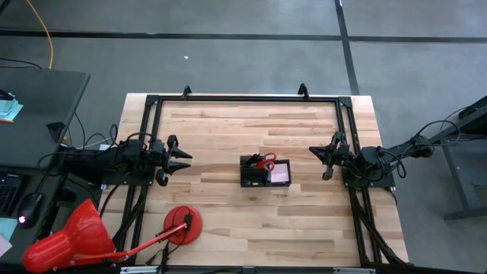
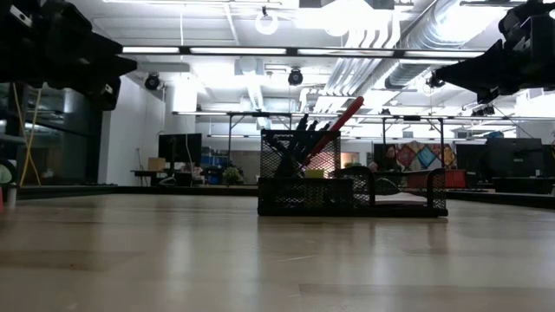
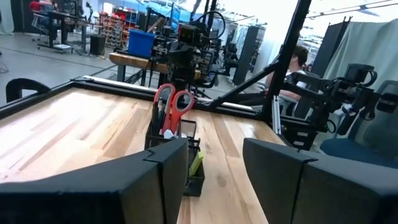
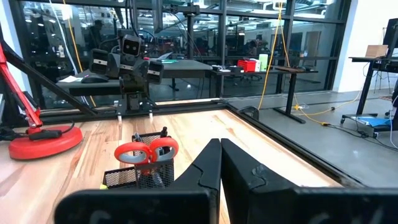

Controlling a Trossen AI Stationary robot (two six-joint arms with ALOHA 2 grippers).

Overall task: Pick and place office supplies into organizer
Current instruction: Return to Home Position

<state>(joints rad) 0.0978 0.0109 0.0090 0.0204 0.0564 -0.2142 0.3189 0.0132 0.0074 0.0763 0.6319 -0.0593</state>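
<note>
The black mesh organizer (image 1: pixel 265 173) stands on the middle of the wooden table. Red-handled scissors (image 1: pixel 264 160) stand in its tall cup, handles up (image 2: pixel 342 121), beside dark pens (image 2: pixel 303 137). A pink sticky pad (image 1: pixel 280 173) lies in its low tray, and a small yellow piece (image 3: pixel 196 163) shows at its side. My left gripper (image 1: pixel 189 161) hovers open at the table's left, pointing level at the organizer (image 3: pixel 194 146). My right gripper (image 1: pixel 312 150) hovers shut at the table's right, also pointing at the organizer (image 4: pixel 134 177). Neither touches anything.
A red desk lamp lies at the near left, its disc base (image 1: pixel 183 224) on the table and its cone shade (image 1: pixel 68 237) off the edge. Black frame rails (image 1: pixel 243 97) run along the table's far, left and right sides. A person (image 3: pixel 298 62) sits beyond the table.
</note>
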